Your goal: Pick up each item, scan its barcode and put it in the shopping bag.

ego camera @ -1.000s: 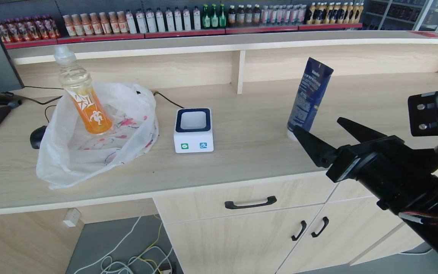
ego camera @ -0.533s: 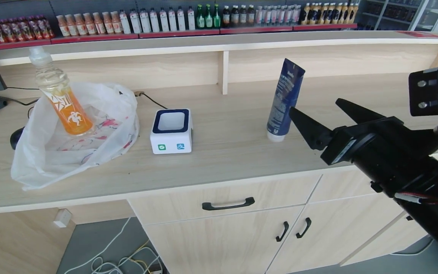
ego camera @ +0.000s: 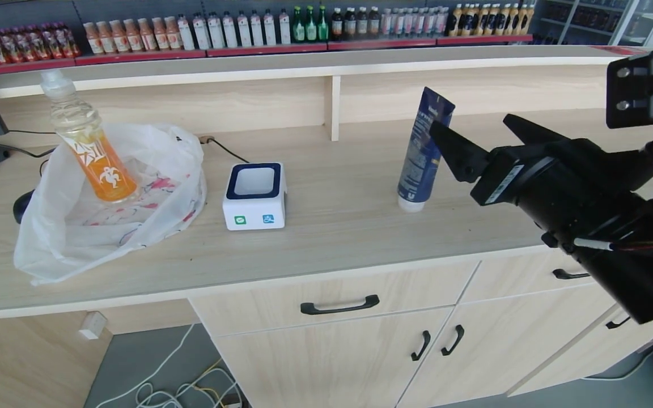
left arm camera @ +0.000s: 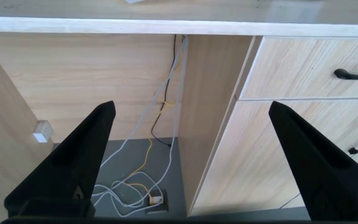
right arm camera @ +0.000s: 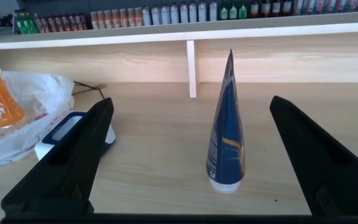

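Note:
A dark blue tube (ego camera: 422,150) stands upright on its white cap on the wooden counter (ego camera: 332,238), right of centre; in the right wrist view the blue tube (right arm camera: 226,138) is framed between the open fingers. My right gripper (ego camera: 474,131) hovers open just right of the tube, level with its upper half, not touching it. A white scanner box (ego camera: 255,195) sits mid-counter. The white shopping bag (ego camera: 111,209) lies at the left with an orange drink bottle (ego camera: 87,145) standing in it. My left gripper (left arm camera: 191,115) is open below the counter edge, facing the cabinet.
A shelf of bottles (ego camera: 258,28) runs along the back behind a raised ledge with a divider (ego camera: 334,107). A black mouse (ego camera: 20,205) and cables lie left of the bag. Drawers and cabinet doors (ego camera: 338,306) sit under the counter.
The camera swung right early on, shifting the whole scene left. Since then my right gripper has risen and moved forward, closer to the tube's upper part. Tube, scanner and bag stay put.

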Robot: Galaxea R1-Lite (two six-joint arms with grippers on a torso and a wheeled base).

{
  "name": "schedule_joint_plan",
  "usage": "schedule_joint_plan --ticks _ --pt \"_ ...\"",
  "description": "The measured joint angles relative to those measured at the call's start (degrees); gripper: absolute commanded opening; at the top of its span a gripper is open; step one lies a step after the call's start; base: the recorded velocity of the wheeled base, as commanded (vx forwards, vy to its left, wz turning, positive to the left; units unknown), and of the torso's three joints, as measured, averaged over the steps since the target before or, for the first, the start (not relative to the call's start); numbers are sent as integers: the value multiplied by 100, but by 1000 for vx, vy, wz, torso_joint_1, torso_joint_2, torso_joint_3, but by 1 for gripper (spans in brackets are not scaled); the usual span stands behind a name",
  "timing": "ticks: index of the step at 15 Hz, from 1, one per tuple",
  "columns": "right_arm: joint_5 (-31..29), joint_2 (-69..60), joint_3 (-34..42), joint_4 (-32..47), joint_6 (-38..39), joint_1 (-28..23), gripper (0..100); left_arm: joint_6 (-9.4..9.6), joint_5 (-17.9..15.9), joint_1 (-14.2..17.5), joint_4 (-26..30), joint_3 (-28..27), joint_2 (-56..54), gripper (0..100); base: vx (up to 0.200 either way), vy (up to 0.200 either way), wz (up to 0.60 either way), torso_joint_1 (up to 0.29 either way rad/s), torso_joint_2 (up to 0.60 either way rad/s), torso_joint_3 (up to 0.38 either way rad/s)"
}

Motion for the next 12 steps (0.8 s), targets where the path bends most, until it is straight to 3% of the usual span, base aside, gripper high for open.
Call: schedule_joint_plan --ticks 3,7,12 --pt "5 196 -802 567 9 -2 100 2 0 0 0 0 0 100 0 0 0 0 0 0" --pt "11 474 -1748 2057 22 -301 100 0 0 0 0 0 0 100 0 0 0 0 0 0" --pt "7 772 -2358 2288 440 -555 100 0 0 0 -2 0 0 100 0 0 0 0 0 0"
